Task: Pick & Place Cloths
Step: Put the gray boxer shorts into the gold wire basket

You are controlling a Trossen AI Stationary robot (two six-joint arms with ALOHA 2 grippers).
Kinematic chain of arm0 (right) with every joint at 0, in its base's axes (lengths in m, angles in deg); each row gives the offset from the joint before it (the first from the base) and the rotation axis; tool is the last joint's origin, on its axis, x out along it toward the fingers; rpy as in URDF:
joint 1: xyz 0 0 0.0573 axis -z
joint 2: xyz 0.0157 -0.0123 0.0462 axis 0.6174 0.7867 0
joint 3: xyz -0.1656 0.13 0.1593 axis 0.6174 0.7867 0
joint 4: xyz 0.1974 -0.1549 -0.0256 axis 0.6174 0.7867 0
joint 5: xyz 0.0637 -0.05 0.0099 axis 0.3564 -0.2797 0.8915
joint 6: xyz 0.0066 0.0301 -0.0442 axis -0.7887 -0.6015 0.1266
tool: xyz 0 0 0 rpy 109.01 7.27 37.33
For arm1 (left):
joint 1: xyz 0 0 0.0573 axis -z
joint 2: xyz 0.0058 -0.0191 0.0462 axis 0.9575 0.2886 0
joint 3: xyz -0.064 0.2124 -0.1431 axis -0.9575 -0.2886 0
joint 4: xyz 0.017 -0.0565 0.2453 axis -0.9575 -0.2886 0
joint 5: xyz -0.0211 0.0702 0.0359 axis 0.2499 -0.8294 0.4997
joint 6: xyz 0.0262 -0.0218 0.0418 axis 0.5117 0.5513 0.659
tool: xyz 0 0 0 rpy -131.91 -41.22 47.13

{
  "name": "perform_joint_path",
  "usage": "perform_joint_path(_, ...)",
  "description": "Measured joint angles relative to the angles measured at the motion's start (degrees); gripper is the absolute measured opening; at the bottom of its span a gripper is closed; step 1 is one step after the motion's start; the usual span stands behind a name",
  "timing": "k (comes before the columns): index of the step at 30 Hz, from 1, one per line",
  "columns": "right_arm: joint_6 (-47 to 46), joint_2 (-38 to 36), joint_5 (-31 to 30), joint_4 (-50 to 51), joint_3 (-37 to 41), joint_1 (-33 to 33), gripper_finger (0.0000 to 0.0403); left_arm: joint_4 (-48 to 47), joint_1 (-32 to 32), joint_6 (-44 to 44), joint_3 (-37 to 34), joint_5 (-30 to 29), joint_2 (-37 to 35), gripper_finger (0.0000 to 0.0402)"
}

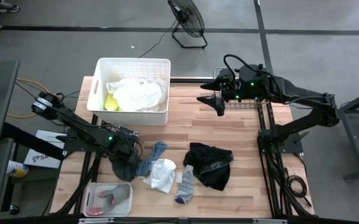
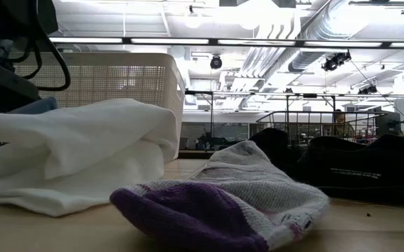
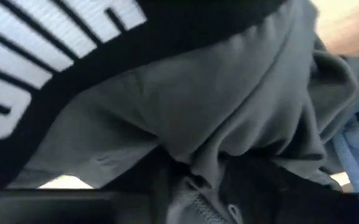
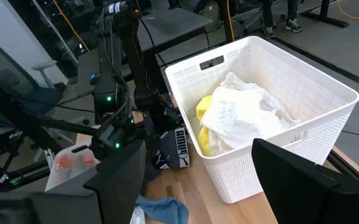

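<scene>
My left gripper point(image 1: 128, 160) is down at the table's near left, closing on a dark grey garment point(image 1: 123, 169) with a lettered waistband point(image 3: 36, 56); this garment fills the left wrist view. Beside it a blue cloth point(image 1: 155, 152), a white cloth point(image 1: 162, 175), a grey-purple sock point(image 1: 185, 185) and a black garment point(image 1: 210, 165) lie flat on the table. My right gripper point(image 1: 219, 103) hangs open above the far right of the table, touching nothing. A white bin point(image 1: 99, 93) holds white point(image 1: 135, 93) and neon yellow point(image 1: 109, 103) cloths. My left gripper is closing on the dark grey garment at a bunched fold of its body point(image 3: 198, 168), below the waistband, not yet pinched between the two fingers. It comes from above, slanting down from the table's left. The cloth itself hides the fingertips. I cannot tell whether the garment is off the table.
The white bin point(image 4: 279, 93) stands at the table's far left. A small clear tub point(image 1: 92, 200) with pink items sits at the near left corner. Bare wood point(image 1: 229, 134) lies between the bin and the cloths. A floor fan point(image 1: 186, 18) stands beyond the far edge.
</scene>
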Motion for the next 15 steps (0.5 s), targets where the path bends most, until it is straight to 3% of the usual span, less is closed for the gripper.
perform_joint_path(5,-0.2,0.0,0.0,0.0,0.0,0.0,0.0286,-0.2,0.0,2.9,0.0,0.6,0.0,0.0020)
perform_joint_path(11,-0.1,0.0,0.0,0.0,0.0,0.0,0.0286,-2.5,0.0,6.2,1.9,0.0,0.2,0.0007)
perform_joint_path(15,0.0,0.0,0.0,0.0,0.0,0.0,0.0286,-12.7,0.0,9.2,8.9,-2.8,-1.0,0.0005)
